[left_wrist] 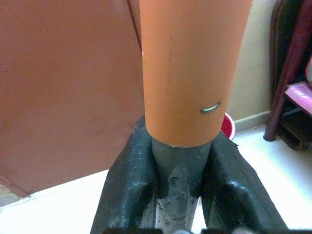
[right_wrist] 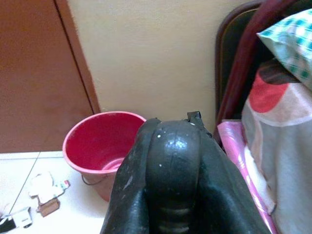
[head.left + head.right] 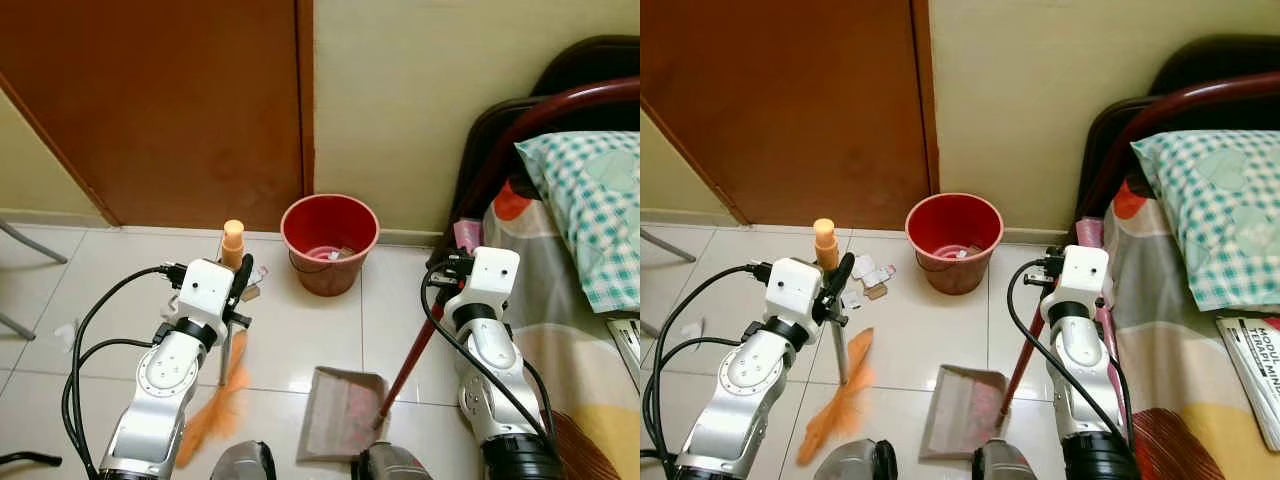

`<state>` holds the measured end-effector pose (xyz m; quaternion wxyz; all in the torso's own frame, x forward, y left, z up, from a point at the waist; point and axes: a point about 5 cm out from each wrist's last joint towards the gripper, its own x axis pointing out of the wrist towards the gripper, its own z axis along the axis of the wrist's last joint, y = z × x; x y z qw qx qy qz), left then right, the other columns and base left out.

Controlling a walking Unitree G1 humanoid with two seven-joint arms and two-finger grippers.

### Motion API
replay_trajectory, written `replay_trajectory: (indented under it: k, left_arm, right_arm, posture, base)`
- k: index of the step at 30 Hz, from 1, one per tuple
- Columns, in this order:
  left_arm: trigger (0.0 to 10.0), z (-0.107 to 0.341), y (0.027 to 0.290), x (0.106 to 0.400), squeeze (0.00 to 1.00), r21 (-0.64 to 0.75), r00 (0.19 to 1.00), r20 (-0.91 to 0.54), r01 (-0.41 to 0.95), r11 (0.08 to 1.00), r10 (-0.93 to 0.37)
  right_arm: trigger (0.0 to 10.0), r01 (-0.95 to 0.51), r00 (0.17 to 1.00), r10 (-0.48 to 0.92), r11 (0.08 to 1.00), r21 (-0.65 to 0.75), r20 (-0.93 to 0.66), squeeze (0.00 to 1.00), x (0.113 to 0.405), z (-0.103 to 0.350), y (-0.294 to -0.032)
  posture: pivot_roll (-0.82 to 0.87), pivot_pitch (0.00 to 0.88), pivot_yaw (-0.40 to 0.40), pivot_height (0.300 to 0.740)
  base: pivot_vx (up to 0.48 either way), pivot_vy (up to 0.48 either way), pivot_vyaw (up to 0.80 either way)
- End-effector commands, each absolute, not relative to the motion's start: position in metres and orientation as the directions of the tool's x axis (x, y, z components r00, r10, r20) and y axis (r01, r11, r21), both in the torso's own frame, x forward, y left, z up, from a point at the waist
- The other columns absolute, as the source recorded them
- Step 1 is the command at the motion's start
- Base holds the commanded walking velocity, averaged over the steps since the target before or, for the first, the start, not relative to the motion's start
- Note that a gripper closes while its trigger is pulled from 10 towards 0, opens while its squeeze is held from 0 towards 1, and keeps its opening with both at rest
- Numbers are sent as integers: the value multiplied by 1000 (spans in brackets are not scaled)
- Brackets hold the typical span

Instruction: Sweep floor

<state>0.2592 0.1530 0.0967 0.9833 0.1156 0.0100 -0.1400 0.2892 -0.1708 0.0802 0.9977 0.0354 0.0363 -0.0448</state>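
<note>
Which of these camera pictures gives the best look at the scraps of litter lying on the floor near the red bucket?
The right eye view: the litter scraps lie in the open beside the red bucket. In the left eye view the left end effector covers most of them. The right wrist view catches them at its lower corner.

We saw even, warm indoor light, with soft glare on the floor tiles (image 3: pixel 300 330). Head views were sharp; both wrist views looked soft and slightly hazy up close.
</note>
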Motion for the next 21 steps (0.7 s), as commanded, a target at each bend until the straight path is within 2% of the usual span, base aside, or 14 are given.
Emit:
replay_trajectory:
  k: [1,6,21]
  left_arm:
    - [10000,101,151,265,0,250,961,-21,271,930,-275]
    - [10000,107,144,274,0,249,963,13,256,934,-268]
    - [10000,109,146,283,0,235,971,41,219,947,-235]
  right_arm:
    - [10000,91,994,-85,992,85,-63,0,291,80,-171]
    - [10000,72,993,-63,993,94,-98,0,290,73,-170]
    - [10000,103,990,-92,989,104,-105,0,293,70,-177]
  posture:
    - [120,46,-14,740]
    - [150,35,-49,740]
    - [133,9,-51,740]
  base:
    - [0,0,0]
    - [0,0,0]
    - [0,0,0]
